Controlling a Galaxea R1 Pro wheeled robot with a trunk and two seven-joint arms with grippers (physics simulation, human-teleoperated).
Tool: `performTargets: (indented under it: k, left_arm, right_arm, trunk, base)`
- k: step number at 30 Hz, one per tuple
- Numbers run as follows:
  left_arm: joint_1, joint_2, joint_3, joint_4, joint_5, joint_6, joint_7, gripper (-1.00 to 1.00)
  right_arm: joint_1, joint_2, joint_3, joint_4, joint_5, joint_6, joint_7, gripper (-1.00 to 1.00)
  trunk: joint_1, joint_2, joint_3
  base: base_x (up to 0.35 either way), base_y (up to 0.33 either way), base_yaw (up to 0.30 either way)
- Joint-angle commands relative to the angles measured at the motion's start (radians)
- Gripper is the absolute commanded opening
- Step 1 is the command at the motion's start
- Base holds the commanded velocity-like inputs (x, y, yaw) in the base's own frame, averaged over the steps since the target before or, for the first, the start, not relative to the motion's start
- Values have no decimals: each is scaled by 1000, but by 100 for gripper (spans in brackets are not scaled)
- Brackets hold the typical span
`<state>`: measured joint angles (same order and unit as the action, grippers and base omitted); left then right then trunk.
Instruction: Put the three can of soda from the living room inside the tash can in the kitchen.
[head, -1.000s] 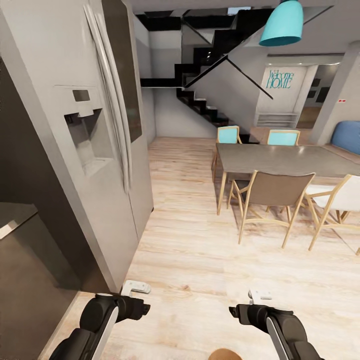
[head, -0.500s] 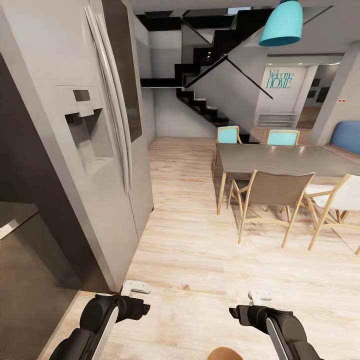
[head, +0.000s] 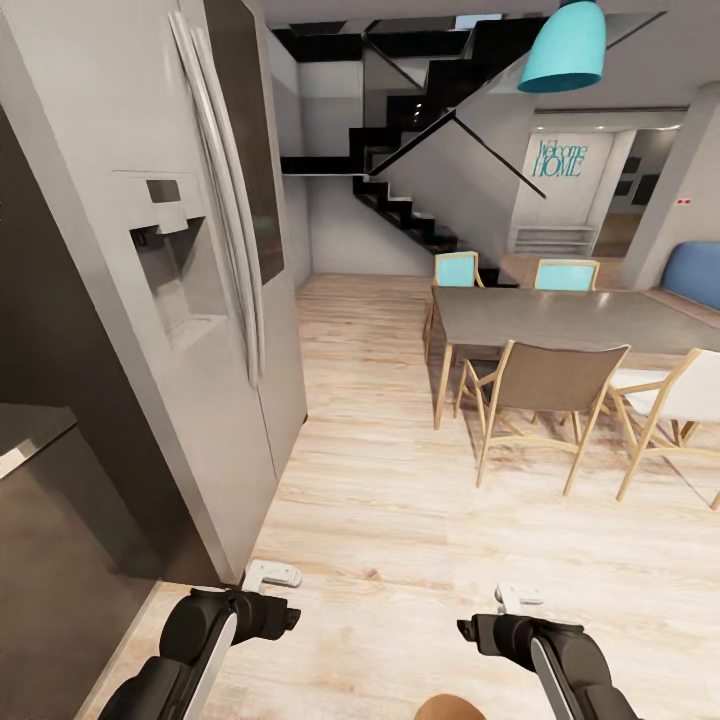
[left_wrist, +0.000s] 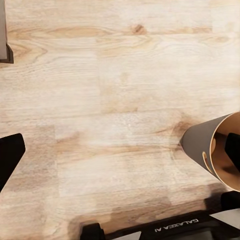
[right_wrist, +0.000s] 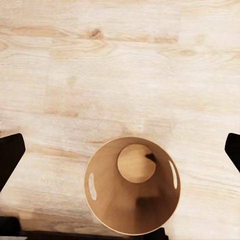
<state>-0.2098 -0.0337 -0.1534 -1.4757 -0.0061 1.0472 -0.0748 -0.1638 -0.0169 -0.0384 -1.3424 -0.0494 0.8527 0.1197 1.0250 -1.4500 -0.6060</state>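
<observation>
The copper-brown tash can (right_wrist: 132, 185) stands upright on the light wood floor, right under my right gripper (right_wrist: 120, 150). Its inside looks empty apart from a small dark speck. Its rim also peeks in at the bottom edge of the head view (head: 445, 708) and beside my left gripper (left_wrist: 120, 155). Both grippers hang over the floor, fingers spread wide with nothing between them. In the head view the left gripper (head: 272, 575) and right gripper (head: 520, 597) sit low, either side of the bin. The cans of soda are out of view.
A tall grey fridge (head: 190, 300) and a dark counter (head: 40, 500) close in my left. A dining table (head: 570, 320) with several chairs stands ahead right. Black stairs (head: 410, 210) rise at the back. A blue sofa (head: 695, 272) shows far right.
My right arm has edged slightly nearer in the head view. Everything else holds still.
</observation>
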Motion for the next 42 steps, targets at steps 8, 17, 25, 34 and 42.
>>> performTargets:
  k: [8, 17, 25, 34, 42]
  left_arm:
    - [0, 0, 0, 0, 0, 0, 0, 100]
    - [0, 0, 0, 1, -1, 0, 0, 100]
    - [0, 0, 0, 2, -2, 0, 1, 100]
    - [0, 0, 0, 5, -3, 0, 1, 100]
    - [0, 0, 1, 6, -4, 0, 1, 100]
  right_arm:
    - [1, 0, -1, 2, -4, -1, 1, 100]
    - [0, 1, 1, 10, -6, 1, 2, 100]
    - [-1, 1, -3, 100, -4, 0, 0, 100]
    - [-112, -6, -1, 406, 9, 2, -18, 100]
    - [-287, -9, -6, 778, 34, -117, -102, 100]
  trunk:
    - [0, 0, 0]
    - [0, 0, -1]
    - [0, 0, -5]
    - [0, 0, -6]
    - [0, 0, -6]
  base:
    - [0, 0, 0]
    - [0, 0, 0]
    - [0, 0, 0]
    - [0, 0, 0]
    - [0, 0, 0]
